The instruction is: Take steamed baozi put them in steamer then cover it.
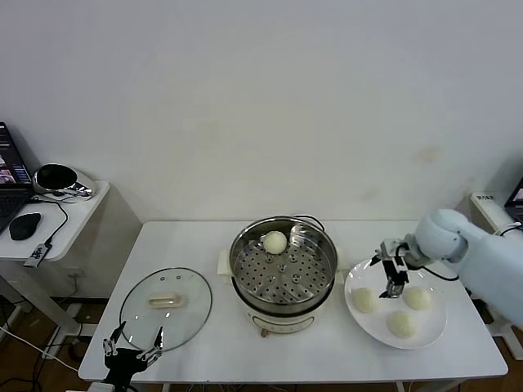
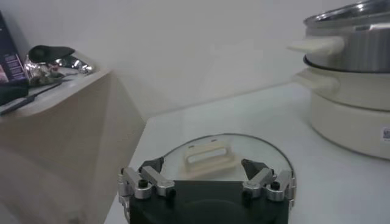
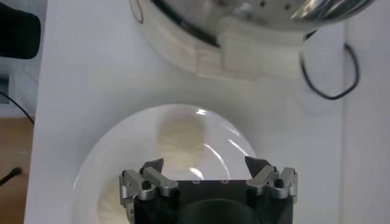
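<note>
Right gripper (image 1: 395, 276) spread, empty, hovering over plate (image 1: 368, 325) holding 3 baozi (image 1: 364, 300). 1 baozi (image 1: 274, 242) in steamer (image 1: 283, 273). Cover (image 1: 166, 309) flat on table; left gripper (image 1: 131, 348) spread, idle beside it.

Right arm: pale blue-white, glossy, smooth shell with a rounded joint housing; a thin black cable runs along the wrist section. Right gripper (image 1: 395, 279): black body with silver linkages. In its wrist view, the right gripper (image 3: 207, 171) shows a matte black block base, silver metal finger brackets each fixed with a black screw, and black pointed tips. Left gripper (image 1: 131, 345): black, slender pronged fingers. In its wrist view, the left gripper (image 2: 206, 172) matches: black base, silver brackets, black screws.
</note>
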Action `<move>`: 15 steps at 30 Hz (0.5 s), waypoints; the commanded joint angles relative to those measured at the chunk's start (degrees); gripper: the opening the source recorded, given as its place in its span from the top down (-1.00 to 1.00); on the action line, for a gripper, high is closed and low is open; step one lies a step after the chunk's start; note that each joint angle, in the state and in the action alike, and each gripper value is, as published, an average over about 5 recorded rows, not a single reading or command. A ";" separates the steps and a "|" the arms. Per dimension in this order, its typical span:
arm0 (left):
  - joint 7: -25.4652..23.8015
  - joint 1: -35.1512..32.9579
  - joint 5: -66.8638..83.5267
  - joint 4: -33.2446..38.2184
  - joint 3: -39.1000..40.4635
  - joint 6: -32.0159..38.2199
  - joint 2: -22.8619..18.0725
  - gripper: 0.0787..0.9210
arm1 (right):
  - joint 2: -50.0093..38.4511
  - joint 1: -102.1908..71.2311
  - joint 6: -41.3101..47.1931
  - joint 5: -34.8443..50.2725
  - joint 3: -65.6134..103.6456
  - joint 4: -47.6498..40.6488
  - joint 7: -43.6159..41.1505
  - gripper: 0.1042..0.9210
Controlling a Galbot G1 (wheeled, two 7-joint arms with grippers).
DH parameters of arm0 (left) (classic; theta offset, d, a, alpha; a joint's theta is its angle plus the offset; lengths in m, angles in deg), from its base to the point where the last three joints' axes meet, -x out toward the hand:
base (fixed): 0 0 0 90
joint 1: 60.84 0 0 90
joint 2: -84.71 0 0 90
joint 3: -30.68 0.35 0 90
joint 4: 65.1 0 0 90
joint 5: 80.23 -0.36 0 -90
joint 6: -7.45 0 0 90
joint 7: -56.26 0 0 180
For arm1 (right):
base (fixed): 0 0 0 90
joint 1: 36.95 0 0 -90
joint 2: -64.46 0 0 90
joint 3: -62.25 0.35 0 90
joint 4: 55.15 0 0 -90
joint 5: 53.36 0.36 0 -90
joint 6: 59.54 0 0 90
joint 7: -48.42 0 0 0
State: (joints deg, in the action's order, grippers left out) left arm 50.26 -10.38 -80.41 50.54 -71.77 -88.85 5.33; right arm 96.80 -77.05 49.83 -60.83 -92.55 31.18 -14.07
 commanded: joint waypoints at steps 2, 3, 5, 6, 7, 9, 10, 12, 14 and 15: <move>-0.06 -0.02 -0.09 -0.36 -0.09 -0.10 -0.02 -0.77 | 3.46 -5.66 -0.75 -0.90 2.08 -4.11 2.92 -0.76; -0.07 0.00 -0.14 -0.44 -0.05 -0.10 -0.06 -0.77 | 3.63 -5.72 -0.65 -0.80 2.09 -4.26 2.96 -0.76; -0.08 0.10 -0.29 -0.61 0.05 -0.10 -0.14 -0.77 | 4.03 -5.87 -0.51 -0.78 2.15 -4.71 3.16 -0.76; -0.09 0.16 -0.35 -0.69 0.10 -0.10 -0.18 -0.77 | 4.31 -6.00 -0.44 -0.91 2.26 -5.00 3.30 -0.76; -0.10 0.20 -0.41 -0.75 0.13 -0.10 -0.20 -0.77 | 4.57 -6.12 -0.41 -1.09 2.37 -5.26 3.41 -0.76; -0.12 0.23 -0.42 -0.80 0.14 -0.10 -0.20 -0.77 | 4.94 -6.31 -0.30 -1.51 2.53 -5.59 3.54 -0.76; -0.13 0.22 -0.42 -0.82 0.13 -0.10 -0.18 -0.77 | 5.05 -6.38 -0.24 -1.74 2.55 -5.70 3.48 -0.76; -0.13 0.19 -0.41 -0.88 0.10 -0.09 -0.14 -0.77 | 5.13 -6.47 -0.17 -2.04 2.50 -5.87 3.31 -0.76; -0.12 0.17 -0.43 -1.02 0.10 -0.07 -0.14 -0.77 | 5.19 -6.66 -0.17 -2.33 2.58 -6.11 3.20 -0.76; -0.10 0.17 -0.45 -1.10 0.13 -0.06 -0.15 -0.77 | 5.24 -6.80 -0.18 -2.46 2.67 -6.26 3.20 -0.76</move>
State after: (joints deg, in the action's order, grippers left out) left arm 50.16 -10.12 -80.80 49.67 -71.64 -88.92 5.14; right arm 100.92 -82.38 49.80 -62.61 -90.51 26.28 -11.59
